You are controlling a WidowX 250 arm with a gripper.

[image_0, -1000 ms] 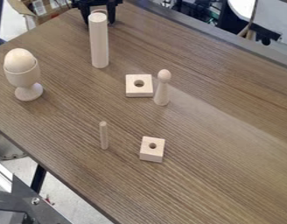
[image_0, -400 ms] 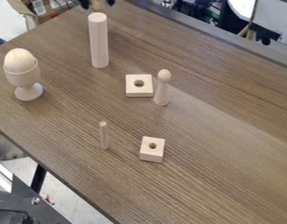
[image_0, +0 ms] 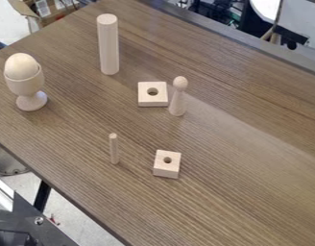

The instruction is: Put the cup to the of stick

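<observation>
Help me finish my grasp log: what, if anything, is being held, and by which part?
That cannot be told; the cup, thick stick and thin stick all stand on the table, ungripped.

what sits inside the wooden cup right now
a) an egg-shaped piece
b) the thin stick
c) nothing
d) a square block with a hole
a, a pale egg-shaped piece rests in the cup, its rounded top rising above the rim.
</observation>
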